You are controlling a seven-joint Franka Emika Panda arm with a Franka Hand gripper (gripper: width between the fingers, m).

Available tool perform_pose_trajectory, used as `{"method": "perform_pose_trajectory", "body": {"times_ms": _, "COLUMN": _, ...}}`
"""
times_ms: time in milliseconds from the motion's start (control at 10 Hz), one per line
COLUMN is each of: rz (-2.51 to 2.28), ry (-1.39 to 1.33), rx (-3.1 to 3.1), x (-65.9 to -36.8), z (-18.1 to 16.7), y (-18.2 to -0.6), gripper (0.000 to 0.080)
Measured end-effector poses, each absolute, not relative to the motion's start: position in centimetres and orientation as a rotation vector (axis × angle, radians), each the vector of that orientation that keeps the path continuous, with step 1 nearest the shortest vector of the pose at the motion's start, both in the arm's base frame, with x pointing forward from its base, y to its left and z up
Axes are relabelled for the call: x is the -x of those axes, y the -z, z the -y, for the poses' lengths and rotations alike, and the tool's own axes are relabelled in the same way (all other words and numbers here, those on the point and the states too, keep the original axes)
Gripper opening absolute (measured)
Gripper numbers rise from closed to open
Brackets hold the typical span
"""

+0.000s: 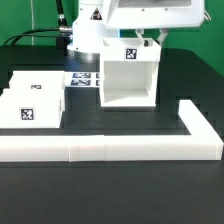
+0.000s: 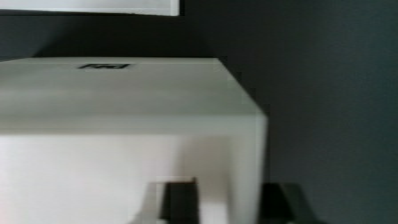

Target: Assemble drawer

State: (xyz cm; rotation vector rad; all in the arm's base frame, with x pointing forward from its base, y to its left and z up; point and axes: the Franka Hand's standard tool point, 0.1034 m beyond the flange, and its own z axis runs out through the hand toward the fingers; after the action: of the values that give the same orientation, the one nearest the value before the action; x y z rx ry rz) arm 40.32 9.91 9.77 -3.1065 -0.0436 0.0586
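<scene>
The white drawer case [image 1: 128, 78] stands mid-table with its open front toward the exterior view and a square tag on top. In the wrist view the case [image 2: 125, 120] fills most of the picture, blurred and very close. My gripper [image 1: 146, 42] is at the case's top back corner, on the exterior view's right. Its two dark fingertips [image 2: 175, 203] stand apart, with the case's edge showing between them [image 2: 230, 205]. I cannot tell whether they touch it. Two tagged white trays [image 1: 30, 102] lie one behind the other at the exterior view's left.
A long low white L-shaped border wall [image 1: 110, 149] runs along the front and turns back at the exterior view's right. The marker board [image 1: 82, 77] lies behind the trays, next to the robot base [image 1: 92, 35]. The table surface is black.
</scene>
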Motion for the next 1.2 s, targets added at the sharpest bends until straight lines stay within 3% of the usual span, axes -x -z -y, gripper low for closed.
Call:
{"method": "perform_pose_trajectory", "body": {"times_ms": 100, "rz": 0.044, "ry": -0.058, "rx": 3.106, "x": -40.3, "z": -9.9, "y": -9.8, "gripper": 0.0042}}
{"method": "perform_pose_trajectory", "body": {"times_ms": 700, "rz": 0.064, "ry": -0.058, "rx": 3.106, "x": -40.4, "z": -9.8, "y": -9.8, "gripper": 0.0036}}
{"method": "perform_pose_trajectory", "body": {"times_ms": 1200, "rz": 0.058, "ry": 0.037, "rx": 3.083, "x": -48.2, "z": -9.3, "y": -9.8, "gripper": 0.0038}}
